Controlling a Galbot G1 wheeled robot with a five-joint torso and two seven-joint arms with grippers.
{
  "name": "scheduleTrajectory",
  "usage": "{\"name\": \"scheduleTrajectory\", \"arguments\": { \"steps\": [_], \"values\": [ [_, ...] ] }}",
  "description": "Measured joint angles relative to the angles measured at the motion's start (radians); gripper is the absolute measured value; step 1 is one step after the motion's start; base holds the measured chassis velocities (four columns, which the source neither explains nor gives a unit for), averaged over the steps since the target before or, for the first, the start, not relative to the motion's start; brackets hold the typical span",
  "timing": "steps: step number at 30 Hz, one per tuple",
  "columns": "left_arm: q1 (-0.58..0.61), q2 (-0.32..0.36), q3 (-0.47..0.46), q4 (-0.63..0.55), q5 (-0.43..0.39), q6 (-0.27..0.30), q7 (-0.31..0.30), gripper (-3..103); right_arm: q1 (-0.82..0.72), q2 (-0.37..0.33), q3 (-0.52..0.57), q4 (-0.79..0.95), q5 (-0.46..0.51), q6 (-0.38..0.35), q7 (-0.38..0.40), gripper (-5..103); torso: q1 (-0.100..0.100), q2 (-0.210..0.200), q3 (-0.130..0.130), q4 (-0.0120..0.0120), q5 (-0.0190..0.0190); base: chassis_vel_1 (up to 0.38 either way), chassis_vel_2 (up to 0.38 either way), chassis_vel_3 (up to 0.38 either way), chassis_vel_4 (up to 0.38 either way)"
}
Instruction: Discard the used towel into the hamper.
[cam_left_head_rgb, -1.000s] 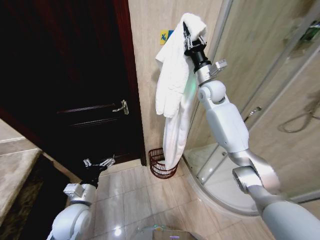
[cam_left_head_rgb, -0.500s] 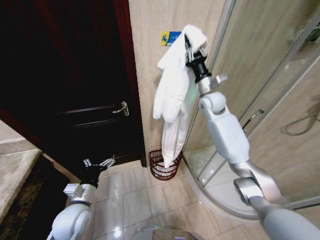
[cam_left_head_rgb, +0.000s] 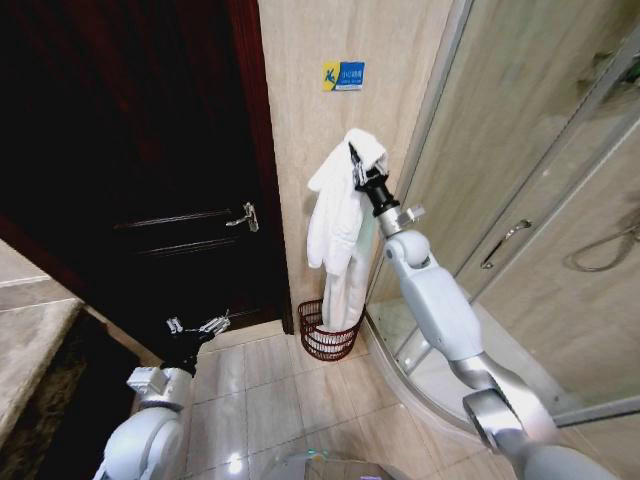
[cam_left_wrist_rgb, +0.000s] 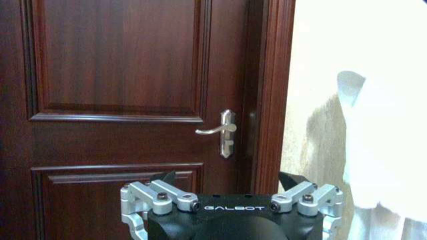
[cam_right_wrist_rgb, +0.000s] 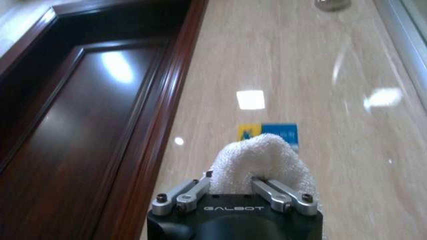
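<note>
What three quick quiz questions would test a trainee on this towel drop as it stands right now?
1. True or false: the right gripper is shut on the white towel.
2. Where is the towel's lower end relative to the hamper? A) lying on the floor tiles beside it B) hanging at the basket's opening C) draped over the door handle
3. Fill in: the left gripper sits low, in front of the dark wooden ____.

Key
1. True; the wrist view shows the fingers clamped around a fold of towel.
2. B
3. door
</note>
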Motion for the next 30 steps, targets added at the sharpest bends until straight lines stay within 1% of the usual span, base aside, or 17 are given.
{"name": "scheduleTrajectory", "arguments": {
  "steps": [14,21,23,30],
  "values": [
    [0.000,0.000,0.000,0.000,0.000,0.000,0.000,100,-0.110,-0.001,0.010,-0.037,0.011,0.013,-0.025,10,0.000,0.000,0.000,-0.0001,0.0000,0.000,0.000,0.000,0.000],
    [0.000,0.000,0.000,0.000,0.000,0.000,0.000,100,-0.159,0.016,0.013,-0.061,-0.010,0.034,-0.039,10,0.000,0.000,0.000,0.0000,-0.0001,0.000,0.000,0.000,0.000],
    [0.000,0.000,0.000,0.000,0.000,0.000,0.000,100,-0.178,0.026,0.023,-0.084,-0.022,0.049,-0.050,10,0.000,0.000,0.000,0.0000,0.0000,0.000,0.000,0.000,0.000],
    [0.000,0.000,0.000,0.000,0.000,0.000,0.000,100,-0.223,0.043,0.042,-0.153,-0.060,0.067,-0.062,10,0.000,0.000,0.000,-0.0001,0.0000,0.000,0.000,0.000,0.000]
  ]
}}
